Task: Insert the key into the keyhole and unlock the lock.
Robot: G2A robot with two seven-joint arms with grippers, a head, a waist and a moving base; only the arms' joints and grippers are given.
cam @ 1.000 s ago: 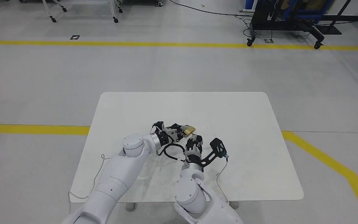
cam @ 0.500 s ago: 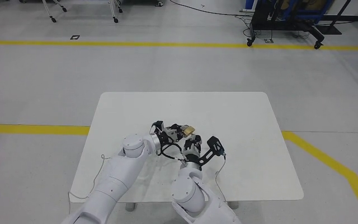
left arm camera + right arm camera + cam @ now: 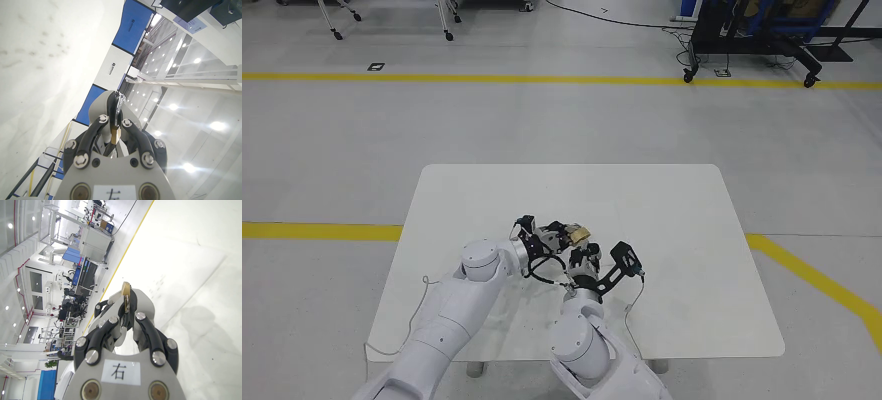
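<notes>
In the top view the right gripper (image 3: 583, 252) slides a little toward the left gripper (image 3: 555, 238) and slightly farther from the robot across the table (image 3: 672, 200), so the gap between the two narrows. Most of that travel falls in the first half second; the second half adds only a sliver. Its black wrist bracket (image 3: 625, 257) comes along, and the right forearm swings over with it. The brass lock (image 3: 577, 233) between the grippers stays put. The key (image 3: 127, 300), which the right gripper seems to pinch, is too small from above to tell whether it goes any deeper.
</notes>
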